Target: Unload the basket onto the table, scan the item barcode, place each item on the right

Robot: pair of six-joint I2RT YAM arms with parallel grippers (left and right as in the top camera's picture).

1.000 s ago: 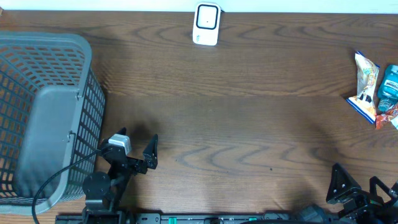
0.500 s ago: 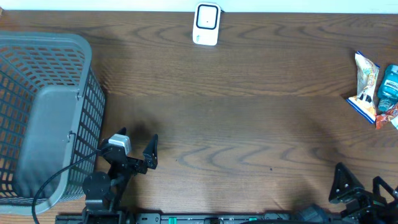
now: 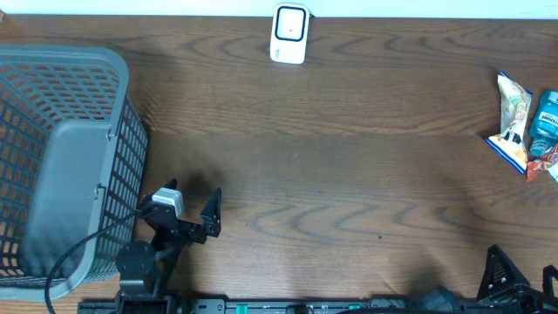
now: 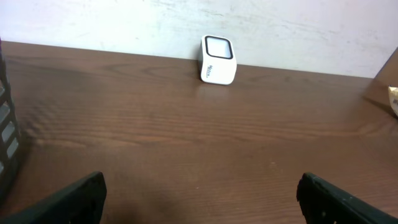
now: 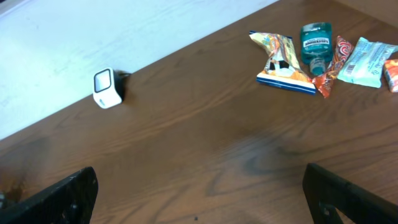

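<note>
A white barcode scanner (image 3: 289, 33) stands at the table's far edge, also seen in the left wrist view (image 4: 217, 60) and the right wrist view (image 5: 107, 88). The items lie in a pile at the far right: a snack bag (image 3: 513, 118), a teal bottle (image 3: 546, 122) and small packets (image 5: 367, 59). My left gripper (image 3: 190, 205) stands open near the front left, nothing between its fingers (image 4: 74, 199). My right gripper (image 3: 526, 283) is open at the front right corner, partly cut off by the frame, well short of the items.
A large grey mesh basket (image 3: 131, 166) fills the left side, close beside my left arm; its edge shows in the left wrist view (image 4: 6, 137). Bare brown wood lies between the grippers, the scanner and the pile.
My right gripper has drawn back toward the table's front right corner, sliding partly out of the overhead view. The left arm and all objects are unmoved.
</note>
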